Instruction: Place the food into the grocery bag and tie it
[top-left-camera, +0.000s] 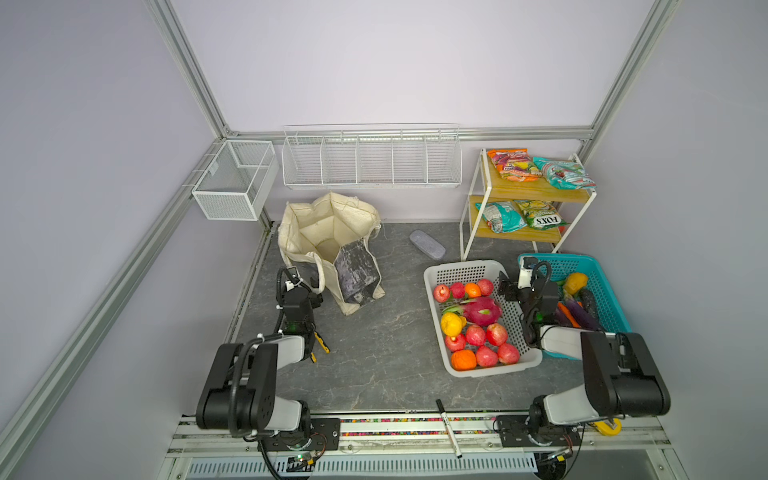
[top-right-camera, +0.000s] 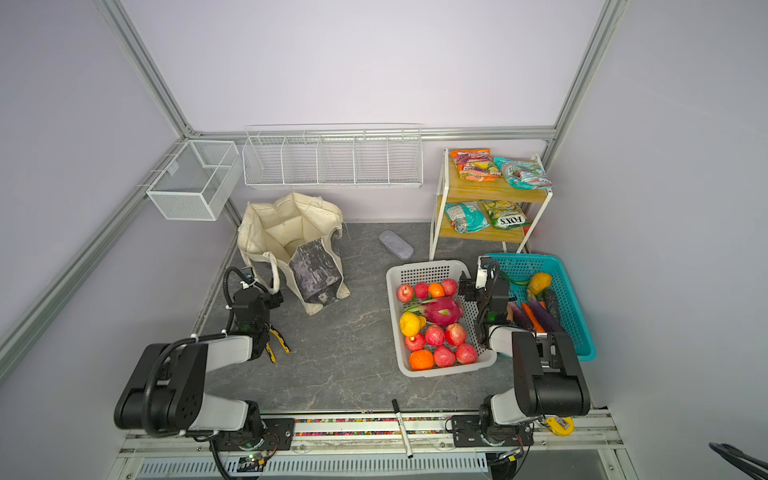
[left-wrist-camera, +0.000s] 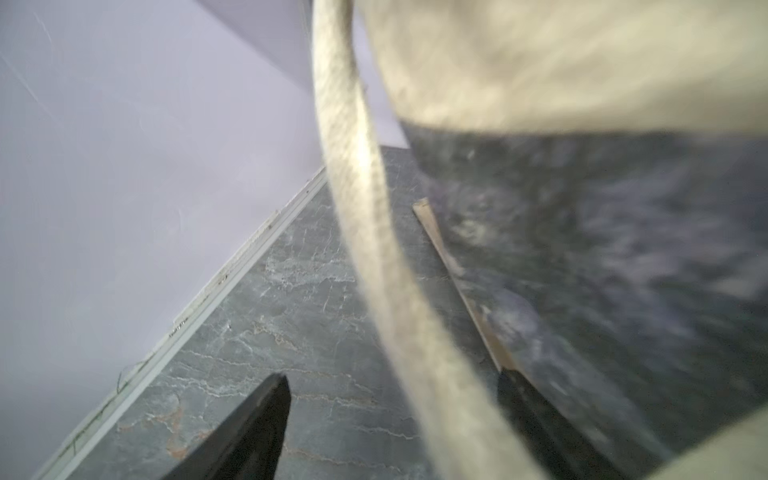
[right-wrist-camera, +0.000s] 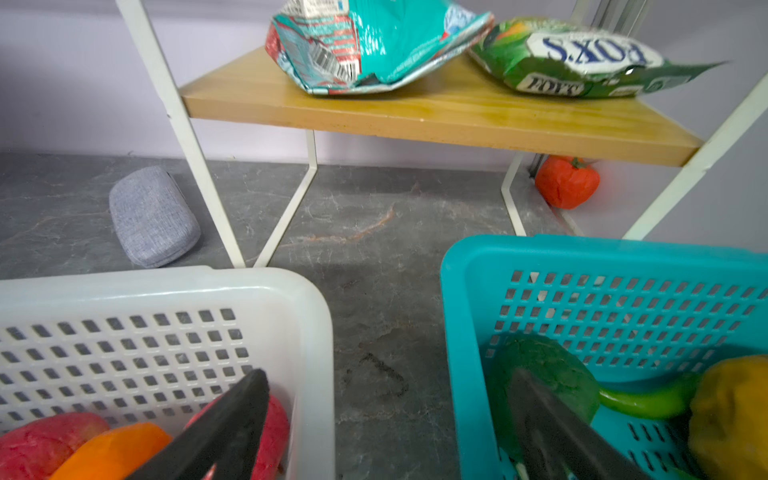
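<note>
Straddling a loop handle of the grocery bag, the left gripper stands spread; well right, the right gripper gapes over the white basket and teal basket.

The grocery bag is cream, its side panel marbled grey-black. The dragon fruit is pink with green tips, the apples red, mottled paler. The white basket and the teal basket both carry a grid of holes. The tabletop is dark grey, veined pale.

A robot lab cell; aluminium frame, blank walls, mock grocery shelf.
</note>
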